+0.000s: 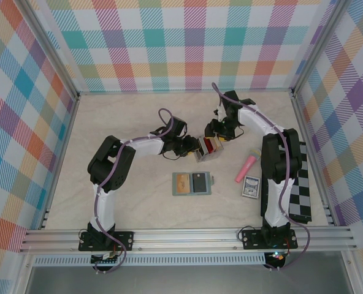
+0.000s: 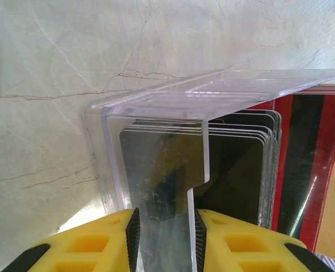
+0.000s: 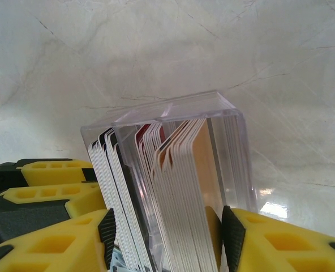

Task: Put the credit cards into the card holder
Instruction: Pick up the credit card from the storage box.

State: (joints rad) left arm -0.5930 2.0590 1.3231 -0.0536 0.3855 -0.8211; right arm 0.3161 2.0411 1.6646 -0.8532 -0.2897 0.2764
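Top external view: the card holder [image 1: 191, 184] lies open and flat on the desk [image 1: 132, 202], near its middle, with a tan card [image 1: 181, 182] on its left half and a black card [image 1: 200, 182] on its right half. Just beyond it stands a clear rack [image 1: 207, 153] holding more credit cards [image 1: 211, 146], a red one facing outward. The left gripper [image 1: 195, 149] meets the rack from the left and the right gripper [image 1: 214, 136] from the far right. A pink stick [image 1: 246, 168] and a blue box [image 1: 251, 187] lie apart, to the right of the holder. Left wrist view: the left gripper [image 2: 163, 235] has its yellow fingers [image 2: 114, 241] pinching a clear wall of the rack [image 2: 156, 170]; black and silver cards [image 2: 235, 170] stand upright behind it, and red ones are at the right edge. Right wrist view: the right gripper [image 3: 168, 238] has its fingers [image 3: 269, 238] set either side of a leaning bundle of cards [image 3: 184, 187] inside the rack [image 3: 230, 147]. The fingers stand partly spread; whether they press on the bundle cannot be told.
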